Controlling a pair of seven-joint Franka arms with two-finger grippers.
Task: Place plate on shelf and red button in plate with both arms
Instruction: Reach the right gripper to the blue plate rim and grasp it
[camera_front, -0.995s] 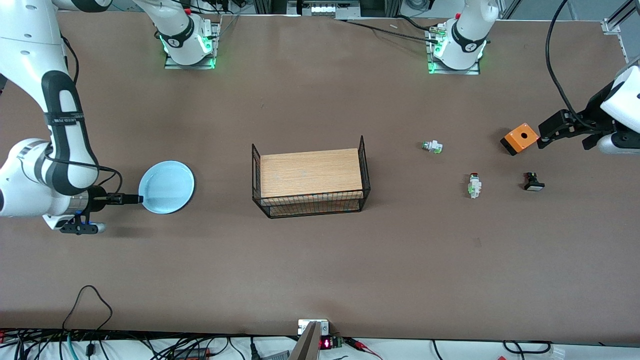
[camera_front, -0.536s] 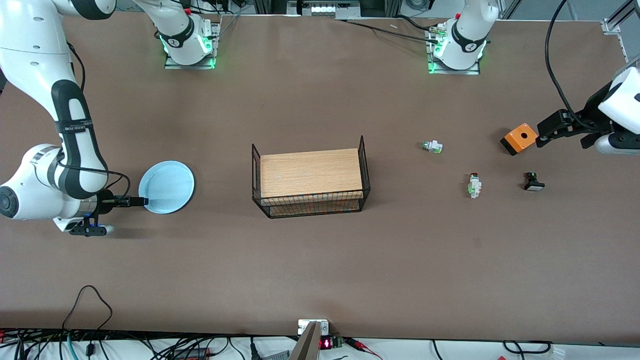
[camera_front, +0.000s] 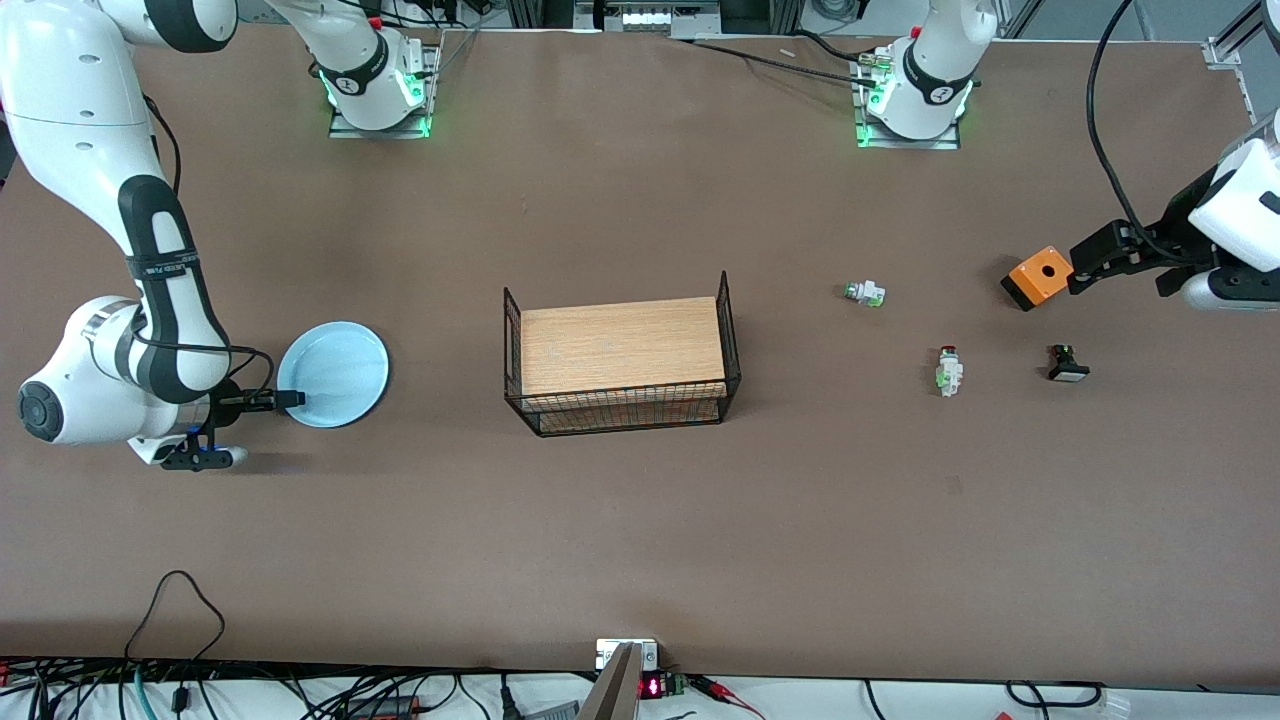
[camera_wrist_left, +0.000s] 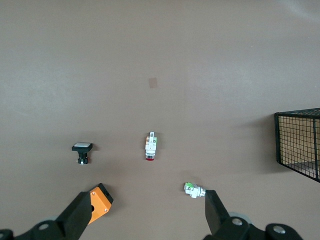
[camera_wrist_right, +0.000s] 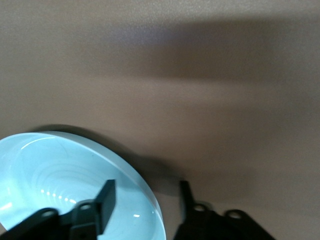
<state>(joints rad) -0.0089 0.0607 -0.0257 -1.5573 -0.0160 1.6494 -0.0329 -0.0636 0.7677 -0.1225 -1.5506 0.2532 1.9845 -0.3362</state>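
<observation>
The right gripper (camera_front: 290, 399) sits low, its fingers (camera_wrist_right: 106, 198) not closed. The left gripper (camera_front: 1078, 275) hangs in the air, fingers (camera_wrist_left: 82, 213) wide apart.

Glossy white shells with black joint bands on both arms, pretty standard Franka look. Green glow around each base, plus round black-and-white badge stickers on the base collars and little red bits up top. Thin strap with tiny lettering wrapped around the black band of the right arm (camera_front: 160, 290). Black cable looping off its wrist, blue light by the black camera bracket below. Thick black cable draped down to the left arm (camera_front: 1235, 215). All-black hardware at the business end: blocky matte fingers, round screw holes visible near their roots.
</observation>
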